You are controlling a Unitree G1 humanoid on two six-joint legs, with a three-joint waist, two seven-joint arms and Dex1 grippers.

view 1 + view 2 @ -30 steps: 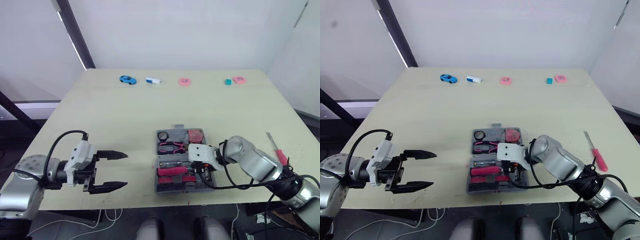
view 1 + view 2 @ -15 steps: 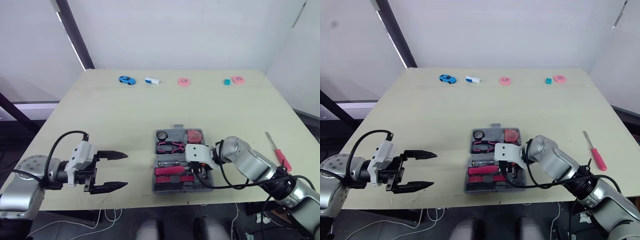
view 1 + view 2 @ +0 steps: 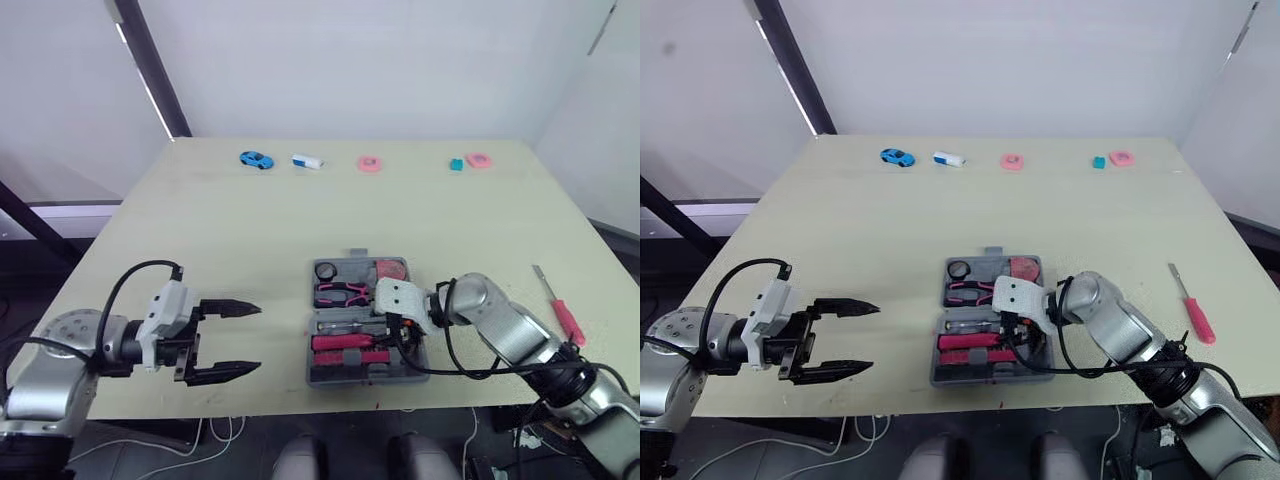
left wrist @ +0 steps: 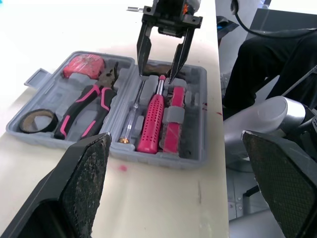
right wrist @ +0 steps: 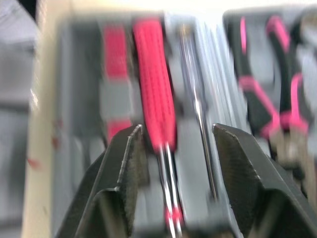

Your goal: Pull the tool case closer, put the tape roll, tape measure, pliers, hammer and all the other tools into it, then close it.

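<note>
Tool case point(image 4: 59, 94): we are finding it lying open and flat on the bench point(image 3: 250, 230), near the front edge and a little right of centre. One half is holding the tape roll point(image 4: 37, 120), the pliers point(image 4: 89, 109) with pink and black handles, and the red tape measure point(image 4: 81, 65). The other half is holding a slim screwdriver point(image 4: 132, 116), a red-handled hammer point(image 4: 152, 121) and a pink tool point(image 4: 173, 124) that we cannot identify, all lying side by side.

Right gripper point(image 4: 156, 77): it is hanging over that second half with its fingers spread, straddling the metal shaft of the red-handled hammer. We cannot tell whether they are touching it.

Left gripper point(image 3: 258, 337): it is hovering over the front left of the bench, fingers spread and holding nothing, well apart from the tool case.

Loose screwdriver point(image 3: 555, 305), red handle: it is lying on the bench to the right of the tool case, outside it.

Far edge of the bench: we are counting a blue toy car point(image 3: 256, 159), a white object point(image 3: 306, 161), a pink disc point(image 3: 369, 163), a small teal block point(image 3: 456, 163) and a second pink piece point(image 3: 478, 159).
</note>
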